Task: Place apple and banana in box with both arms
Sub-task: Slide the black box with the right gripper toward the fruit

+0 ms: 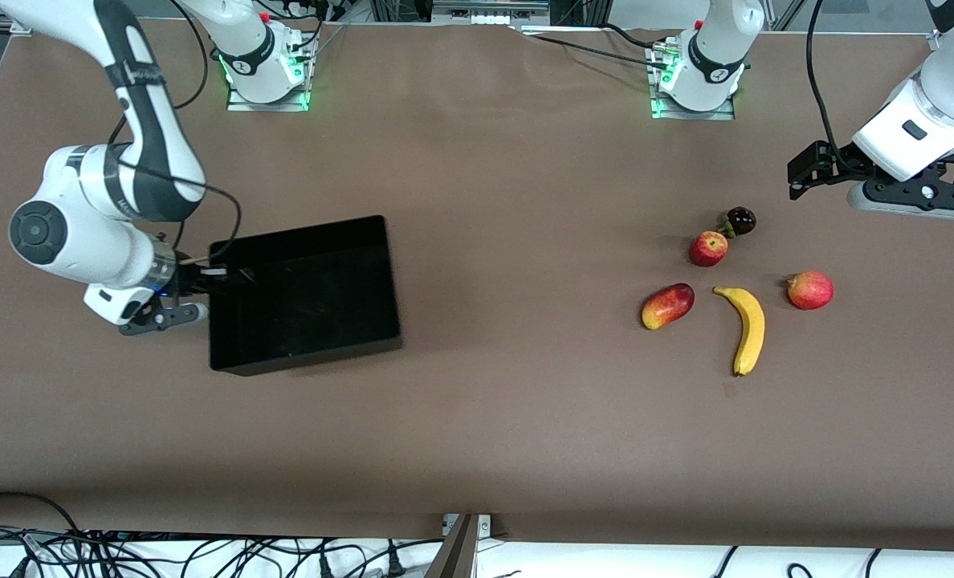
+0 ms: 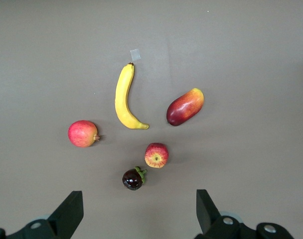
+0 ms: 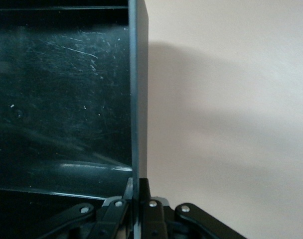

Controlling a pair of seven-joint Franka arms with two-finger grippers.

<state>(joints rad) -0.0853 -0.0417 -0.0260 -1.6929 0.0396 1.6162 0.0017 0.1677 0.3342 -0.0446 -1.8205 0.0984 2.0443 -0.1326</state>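
Note:
The black box sits toward the right arm's end of the table. My right gripper is shut on its end wall. In the right wrist view the thin wall runs up from between the closed jaws of the right gripper. The apple and the banana lie on the table toward the left arm's end, the banana nearer the front camera. My left gripper hangs open over bare table beside the fruits. Its wrist view shows the apple and banana ahead of the empty left gripper.
Other fruits lie around them: a pinkish-red round fruit, a red-and-yellow mango-like fruit and a small dark fruit with a green stem touching the apple. A wide stretch of brown table separates the box from the fruits.

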